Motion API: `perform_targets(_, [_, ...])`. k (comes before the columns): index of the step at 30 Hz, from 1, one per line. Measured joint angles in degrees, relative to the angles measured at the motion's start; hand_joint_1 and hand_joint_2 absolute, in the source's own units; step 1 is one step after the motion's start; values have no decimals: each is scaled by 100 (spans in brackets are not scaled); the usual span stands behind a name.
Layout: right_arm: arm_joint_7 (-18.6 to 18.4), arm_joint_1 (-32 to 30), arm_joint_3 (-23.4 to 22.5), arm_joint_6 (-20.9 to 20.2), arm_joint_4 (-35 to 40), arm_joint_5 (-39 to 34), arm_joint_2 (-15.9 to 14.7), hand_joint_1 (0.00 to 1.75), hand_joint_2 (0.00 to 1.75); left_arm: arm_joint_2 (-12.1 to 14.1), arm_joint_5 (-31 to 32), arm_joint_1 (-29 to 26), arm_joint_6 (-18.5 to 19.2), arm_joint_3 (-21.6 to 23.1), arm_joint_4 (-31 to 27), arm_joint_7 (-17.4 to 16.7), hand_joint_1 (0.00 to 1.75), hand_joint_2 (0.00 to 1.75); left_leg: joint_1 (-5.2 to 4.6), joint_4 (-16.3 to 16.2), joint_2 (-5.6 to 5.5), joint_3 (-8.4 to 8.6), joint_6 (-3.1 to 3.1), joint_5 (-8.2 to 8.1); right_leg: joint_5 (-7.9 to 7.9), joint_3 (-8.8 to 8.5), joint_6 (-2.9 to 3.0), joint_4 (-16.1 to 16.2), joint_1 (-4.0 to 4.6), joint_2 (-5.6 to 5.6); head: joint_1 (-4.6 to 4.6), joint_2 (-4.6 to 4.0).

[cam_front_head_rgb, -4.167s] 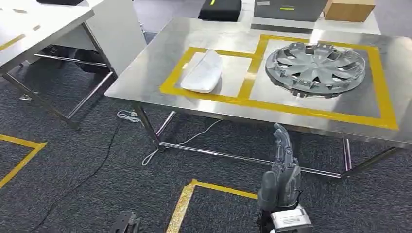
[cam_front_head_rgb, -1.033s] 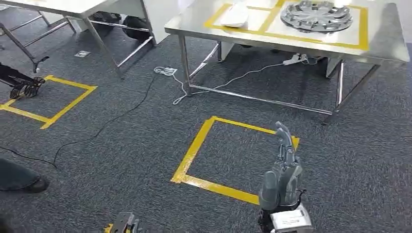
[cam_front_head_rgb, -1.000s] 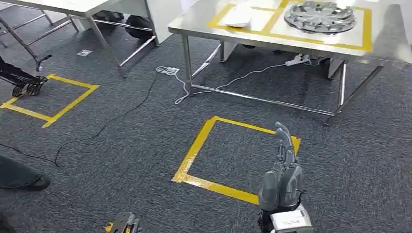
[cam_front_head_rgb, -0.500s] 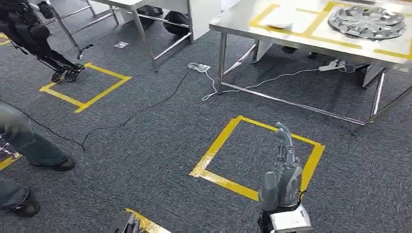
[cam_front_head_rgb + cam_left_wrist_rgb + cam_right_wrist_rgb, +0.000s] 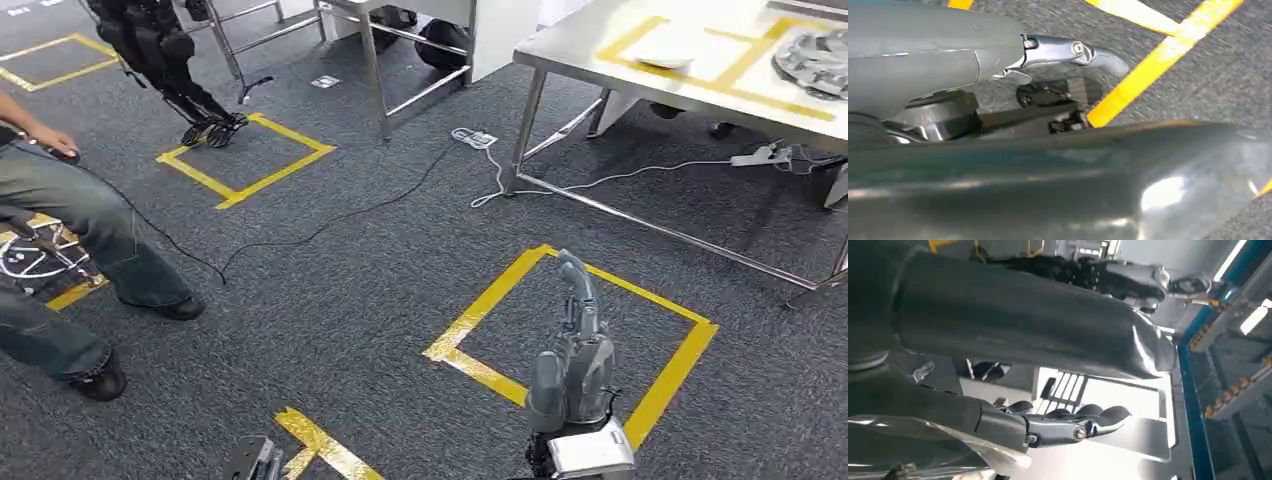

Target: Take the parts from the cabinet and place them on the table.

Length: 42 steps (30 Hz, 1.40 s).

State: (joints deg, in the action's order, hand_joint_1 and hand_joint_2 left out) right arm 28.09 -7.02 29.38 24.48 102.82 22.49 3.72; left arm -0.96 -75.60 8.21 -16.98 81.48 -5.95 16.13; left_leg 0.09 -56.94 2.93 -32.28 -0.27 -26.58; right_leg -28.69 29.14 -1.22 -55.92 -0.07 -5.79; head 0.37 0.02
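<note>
Dark carpet (image 5: 330, 300) with yellow tape squares (image 5: 575, 335) lies beneath the released right robot hand (image 5: 575, 360).

Right hand (image 5: 577, 352) is raised in front of the body in the head view, fingers (image 5: 578, 300) extended upward and close together, thumb alongside, holding nothing. Right wrist view shows the same hand (image 5: 1068, 426) with fingers straight and empty. Left hand (image 5: 255, 462) sits low at the head view's lower edge; its finger pose cannot be made out.
</note>
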Motion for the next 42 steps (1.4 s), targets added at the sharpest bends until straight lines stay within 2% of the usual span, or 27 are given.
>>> perform_targets(2, [0,6,2,2,0,4,0,0,0,7,-2,-34,0,0,0,0,0,0,-16,23,-117,-19,92,18,-15,-25,-66,9,-16,-113,-11,0])
perform_targets(3, [0,13,2,2,0,2,0,0,0,7,-2,-51,-2,0,0,0,0,0,21,49,-162,-8,146,51,-93,52,-111,-43,-56,24,0,0])
perform_targets(4, [2,14,2,2,0,7,0,0,0,11,-2,-46,-4,0,0,0,0,0,14,50,-204,-22,172,57,-285,142,-115,-286,-53,300,26,0])
perform_targets(5, [4,8,2,2,0,13,0,0,0,7,-4,-36,-4,0,0,0,0,0,10,48,-250,-39,200,67,-517,336,-112,-717,-53,451,46,0])
perform_targets(7, [2,-13,2,4,0,11,-2,0,0,0,-4,-26,-2,0,0,0,0,0,-18,45,-381,-66,222,79,-920,862,-106,-1781,-46,559,50,0])
perform_targets(8, [2,-13,2,4,-2,11,-2,0,0,0,-4,-33,-2,0,0,0,0,0,-31,44,-443,-67,223,80,-923,989,-98,-1990,-46,566,46,0])
perform_targets(9, [2,-13,2,4,-2,11,-2,0,0,0,-7,-40,-2,0,0,0,0,0,-41,43,-513,-62,224,81,-783,970,-76,-1902,-45,569,46,0])
perform_targets(11, [2,-11,0,2,-2,11,-2,0,0,0,-7,-38,-2,0,0,0,0,0,-51,25,-670,-54,223,81,-254,610,-29,-1071,-46,630,46,0])
perform_targets(12, [2,-10,2,4,-2,11,-2,0,0,-2,-7,-33,-2,0,0,0,0,0,-50,13,-747,-52,220,80,17,353,0,-510,-48,791,48,0])
perform_targets(13, [0,-4,2,4,-4,11,-4,0,0,-15,-7,-27,-2,0,0,0,0,0,-60,-3,-801,-76,202,81,11,229,23,-215,-73,1188,40,0])
perform_targets(15, [-2,-20,0,11,-4,11,-4,0,0,-11,-11,-14,-2,0,0,0,0,0,-33,-26,-924,-167,121,117,3,162,-1,-124,-66,1129,42,0])
perform_targets(17, [0,-7,0,13,-4,13,-4,0,0,-11,-13,-45,-2,2,0,0,0,0,-5,-8,-1062,-191,47,155,24,158,35,-118,-55,1018,39,0])
perform_targets(18, [0,-2,2,11,-4,13,-4,0,0,9,-20,-51,-2,2,0,0,0,0,-15,-67,-1000,-208,36,110,58,124,77,-57,-107,907,41,0])
perform_targets(19, [2,-6,2,9,-4,13,-4,0,0,-4,-17,-54,-2,4,-2,0,0,0,-52,-227,-670,-271,0,-14,53,103,99,-48,-98,831,5,0])
perform_targets(20, [4,-10,7,9,-4,15,-4,0,0,-4,-22,-42,-2,4,-2,0,0,0,-40,-595,-483,-445,-43,-241,45,95,123,-50,-87,732,-20,0])
perform_targets(22, [0,-20,2,9,-4,13,-4,0,0,-4,-24,-25,-2,4,-2,0,0,0,1,-1574,-372,-893,-96,-678,27,95,146,-54,-61,528,-15,0])
perform_targets(23, [0,-19,2,9,-4,13,-4,0,0,-4,-24,-30,-2,4,-2,0,0,0,16,-1844,-368,-1013,-112,-741,23,95,149,-56,-57,445,-17,0])
perform_targets(24, [0,-19,2,11,-7,11,-4,0,0,-4,-24,-42,-2,4,-2,0,0,0,24,-1833,-367,-995,-121,-674,11,88,148,-56,-55,370,-15,0])
perform_targets(26, [0,-17,4,15,-7,13,-4,0,0,-4,-24,-52,-2,4,-2,0,0,0,26,-1066,-323,-581,-99,-229,-11,59,129,-57,-48,230,-17,0])
perform_targets(27, [0,-15,4,37,-4,13,-4,0,0,-2,-24,-52,-2,7,-2,0,0,0,10,-465,-197,-249,-65,18,-29,28,114,-57,-45,171,-17,0])
perform_targets(28, [0,-16,4,55,-4,15,-4,0,0,0,-24,-46,-2,7,-2,0,0,0,-34,-49,70,-31,-20,17,-48,2,93,-55,-41,115,-13,0])
perform_targets(32, [2,-13,9,74,-4,22,-4,0,0,11,-35,-57,-4,7,-2,0,0,0,-100,-19,-94,-59,87,19,-71,-23,-16,-37,-13,-58,-13,0])
perform_targets(33, [2,-8,7,83,-4,22,-4,0,0,11,-35,-63,-9,7,-2,0,0,0,-40,62,-150,-20,144,67,-127,-12,-67,-57,-24,-4,-13,0])
perform_targets(35, [7,-12,7,90,-4,31,-4,0,0,9,-35,-54,-17,4,-2,0,0,0,-29,72,-239,-28,197,85,-430,215,-83,-522,-55,458,22,0])
perform_targets(38, [2,-42,7,92,-6,28,-7,0,0,-4,-35,-56,-17,7,-2,0,0,0,-42,65,-415,-37,205,83,-926,908,-118,-1876,-55,567,39,0])
perform_targets(40, [2,-46,7,92,-7,28,-7,0,0,-4,-35,-61,-17,7,-2,0,0,0,-43,55,-560,-32,204,83,-634,921,-111,-1727,-56,571,39,0])
perform_targets(42, [2,-45,7,92,-4,31,-7,0,0,-7,-35,-54,-17,7,-2,0,0,0,-31,25,-728,-27,187,73,-46,487,-90,-714,-70,676,39,0])
